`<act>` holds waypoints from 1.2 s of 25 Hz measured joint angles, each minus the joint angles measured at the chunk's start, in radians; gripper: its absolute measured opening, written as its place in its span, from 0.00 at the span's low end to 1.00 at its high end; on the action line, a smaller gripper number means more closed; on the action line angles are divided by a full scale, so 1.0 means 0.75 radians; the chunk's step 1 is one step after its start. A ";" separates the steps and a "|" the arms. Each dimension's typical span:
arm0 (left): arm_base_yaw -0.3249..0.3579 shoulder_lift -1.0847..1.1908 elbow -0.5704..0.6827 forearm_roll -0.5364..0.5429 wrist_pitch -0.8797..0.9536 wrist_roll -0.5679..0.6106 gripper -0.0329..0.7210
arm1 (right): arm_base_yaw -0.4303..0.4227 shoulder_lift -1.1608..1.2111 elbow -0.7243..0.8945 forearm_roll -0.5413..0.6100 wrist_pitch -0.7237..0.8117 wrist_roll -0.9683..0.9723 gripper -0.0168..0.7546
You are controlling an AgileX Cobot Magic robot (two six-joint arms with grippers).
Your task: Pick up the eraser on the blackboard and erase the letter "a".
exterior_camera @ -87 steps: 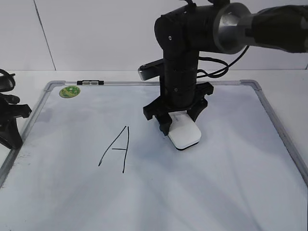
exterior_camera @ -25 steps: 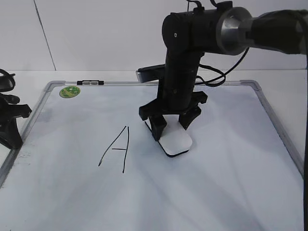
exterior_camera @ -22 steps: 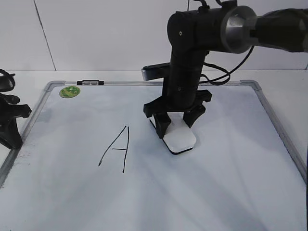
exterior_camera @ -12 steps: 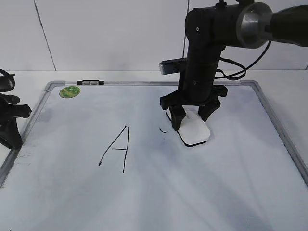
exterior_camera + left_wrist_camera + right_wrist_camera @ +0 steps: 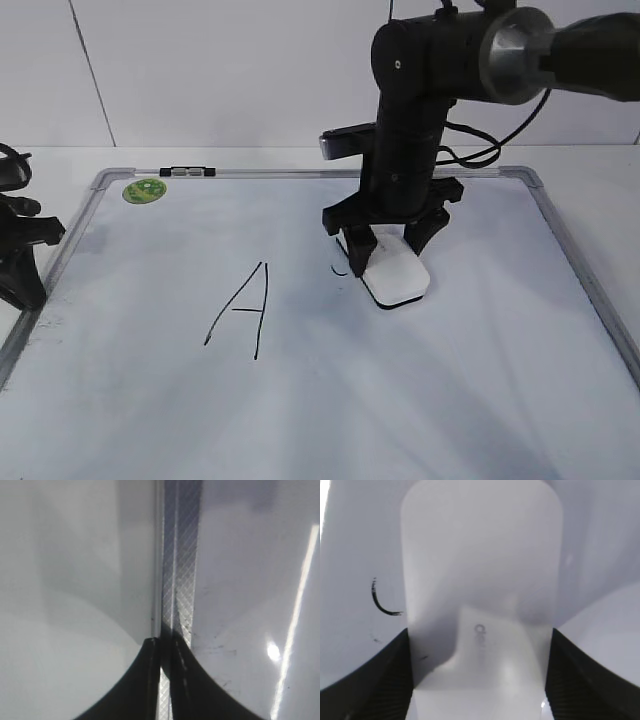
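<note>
The white eraser (image 5: 397, 280) lies flat on the blackboard (image 5: 420, 390), a white board with a silver frame. My right gripper (image 5: 392, 247) is shut on the eraser and presses it onto the board. In the right wrist view the eraser (image 5: 480, 575) fills the middle. Of the letter "a" only a short black curved stroke (image 5: 337, 269) shows, just left of the eraser; it also shows in the right wrist view (image 5: 382, 603). The capital "A" (image 5: 240, 310) stands further left. My left gripper (image 5: 20, 262) rests at the board's left edge, its fingers together (image 5: 165, 642) over the frame.
A round green magnet (image 5: 145, 190) sits at the board's top left corner. A small black-and-white clip (image 5: 187, 171) lies on the top frame. The frame's left rail (image 5: 177, 555) runs under the left gripper. A white wall stands behind the board.
The right gripper slid the eraser left, then right, then slightly back left. The remaining curved stroke of the "a" came into sight beside it. The left arm has not moved.
</note>
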 joint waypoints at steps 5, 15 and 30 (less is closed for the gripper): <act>0.000 0.000 0.000 -0.003 0.000 0.000 0.07 | 0.061 0.000 0.000 0.000 0.000 -0.002 0.75; 0.000 0.000 0.000 -0.004 0.000 0.002 0.07 | 0.157 0.000 0.000 0.044 0.000 -0.013 0.75; 0.000 0.000 0.000 -0.006 0.000 0.002 0.07 | 0.189 0.000 0.000 0.048 0.000 -0.027 0.75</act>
